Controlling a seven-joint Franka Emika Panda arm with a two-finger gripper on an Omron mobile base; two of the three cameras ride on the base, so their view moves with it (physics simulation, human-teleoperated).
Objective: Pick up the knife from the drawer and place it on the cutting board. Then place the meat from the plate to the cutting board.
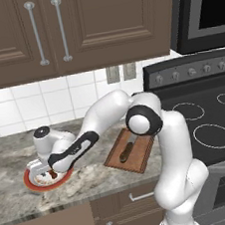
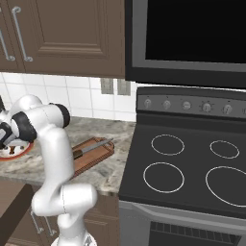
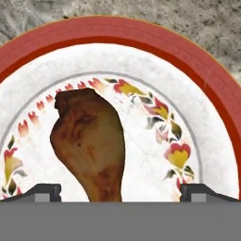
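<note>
Meat (image 3: pixel 92 143) lies nearest my hand camera: a brown drumstick on the plate (image 3: pixel 207 99), its thick end toward the top of that view and its narrow end running down between the two dark fingertips (image 3: pixel 40 190). I read the gripper (image 3: pixel 121 192) as wide open, one tip on each side of the meat and neither touching it. The plate's red rim arcs around a white field with a ring of red and yellow flowers; grey stone counter (image 3: pixel 207 23) shows beyond the rim.

From the left base view, reading left to right: the plate (image 1: pixel 31 184) sits on the counter (image 1: pixel 10 163) at the left, with my gripper (image 1: pixel 51 173) low over it and the meat showing as a small dark spot beneath the hand. To its right, apart from the plate, lies the board (image 1: pixel 140 157), angled on the counter, with the knife (image 1: pixel 127 153) resting on it lengthwise. Right of the board stands the stove (image 1: pixel 211 121).

From the right base view, same order: the plate (image 2: pixel 14 153) at the far left edge, partly behind my arm; then the board (image 2: pixel 93 156) carrying the knife (image 2: pixel 91 148), handle toward the arm and blade pointing toward the stove (image 2: pixel 192 168). At the lower left of the left base view a light brown surface shows below the counter edge; I cannot tell whether it is the drawer.
</note>
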